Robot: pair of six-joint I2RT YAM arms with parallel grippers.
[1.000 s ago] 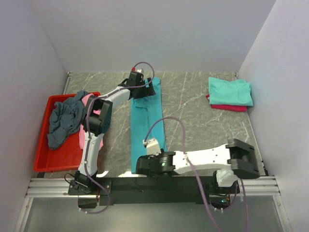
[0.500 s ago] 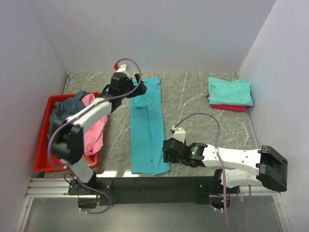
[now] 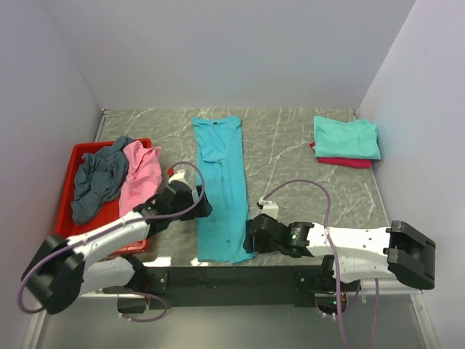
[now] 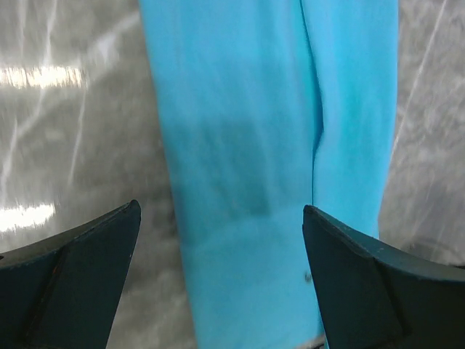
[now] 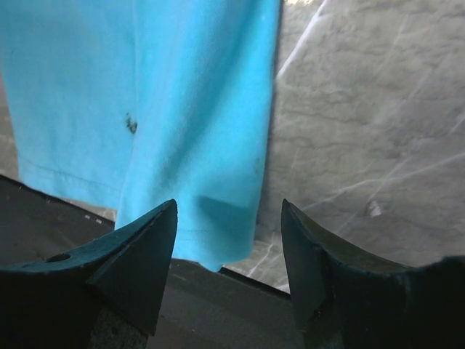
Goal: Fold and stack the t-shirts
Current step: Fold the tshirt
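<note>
The turquoise t-shirt lies folded into a long strip down the middle of the table, collar at the far end. It fills the left wrist view and shows in the right wrist view. My left gripper is open and empty at the strip's left edge. My right gripper is open and empty at the strip's near right corner, which reaches the table's front edge. A mint-green t-shirt lies folded on a crimson one at the back right. A pink t-shirt and a slate-grey one lie crumpled in the tray.
The red plastic tray stands at the left of the marble table. White walls close the back and both sides. The black rail with the arm bases runs along the near edge.
My left arm has swung back from the shirt's collar end to the strip's near left edge. My right gripper has stayed near the near right corner. The shirt lies free.
</note>
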